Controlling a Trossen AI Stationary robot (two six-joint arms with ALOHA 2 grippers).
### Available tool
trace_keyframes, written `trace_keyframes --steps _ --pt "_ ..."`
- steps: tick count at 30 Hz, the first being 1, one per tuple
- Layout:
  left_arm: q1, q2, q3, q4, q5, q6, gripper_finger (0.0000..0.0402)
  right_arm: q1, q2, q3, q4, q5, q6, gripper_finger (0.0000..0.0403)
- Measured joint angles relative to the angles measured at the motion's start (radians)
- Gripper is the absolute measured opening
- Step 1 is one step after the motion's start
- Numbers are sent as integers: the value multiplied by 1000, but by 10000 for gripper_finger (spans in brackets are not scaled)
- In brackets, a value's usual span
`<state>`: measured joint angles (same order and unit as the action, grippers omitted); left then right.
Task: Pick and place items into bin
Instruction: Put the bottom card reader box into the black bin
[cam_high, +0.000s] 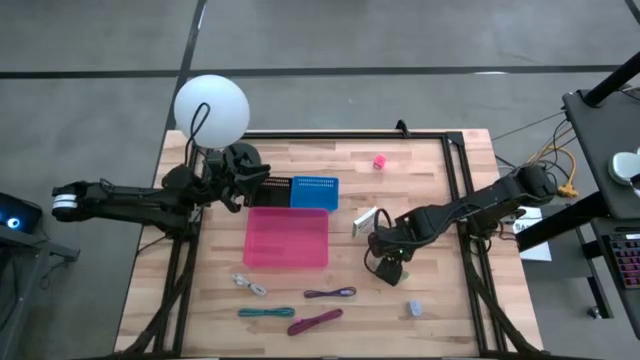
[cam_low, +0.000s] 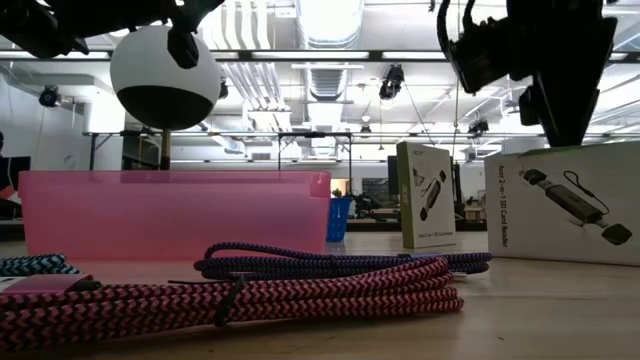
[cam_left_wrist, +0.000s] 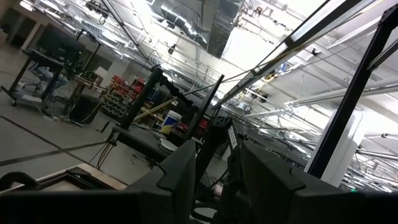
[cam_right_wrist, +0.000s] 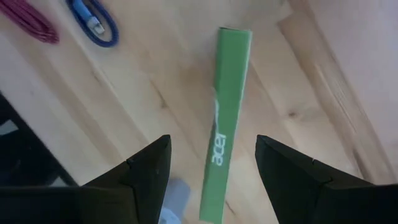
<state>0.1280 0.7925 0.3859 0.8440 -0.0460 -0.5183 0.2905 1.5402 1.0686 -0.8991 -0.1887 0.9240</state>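
Note:
A green-edged "acer" packet (cam_right_wrist: 227, 124) stands on its edge on the wood; in the low view its whitish face (cam_low: 565, 205) shows. My right gripper (cam_right_wrist: 212, 140) hangs open just above it, one finger on either side, apart from it (cam_low: 545, 80) (cam_high: 388, 265). A whitish block (cam_high: 365, 221) stands beside the pink bin (cam_high: 287, 238). The pink cube (cam_high: 380, 161) sits near the far edge. A grey-blue lump (cam_high: 415, 307) and white (cam_high: 248, 285), teal (cam_high: 265, 312), purple (cam_high: 330, 294) and magenta (cam_high: 315, 321) cords lie near the front. My left gripper (cam_high: 235, 180) waits open at the far left.
A blue basket (cam_high: 313, 190) and a black one (cam_high: 270, 190) stand just beyond the pink bin. A white ball lamp (cam_high: 211, 108) rises over the far left corner, beside my left arm. A black frame (cam_high: 455, 200) runs along the table's right side.

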Motion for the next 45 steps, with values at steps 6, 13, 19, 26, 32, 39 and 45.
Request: trace_keyframes --steps 6,13,19,26,32,39,45 --pt "0 0 0 -1 0 0 114 0 0 -27 3 4 6 219" --pt "0 0 0 -1 0 0 114 0 0 -57 20 -20 -43 219" --pt "0 0 0 -1 0 0 114 0 0 -63 22 -20 -45 219" --pt "1 0 0 -1 0 1 114 0 0 -63 24 -22 -54 219" --pt "1 0 0 -1 0 1 114 0 0 -65 36 -22 -84 219" --pt "1 0 0 -1 0 1 114 0 0 -78 71 -22 -90 219" --pt "1 0 0 -1 0 1 114 0 0 -106 79 -14 -90 219"
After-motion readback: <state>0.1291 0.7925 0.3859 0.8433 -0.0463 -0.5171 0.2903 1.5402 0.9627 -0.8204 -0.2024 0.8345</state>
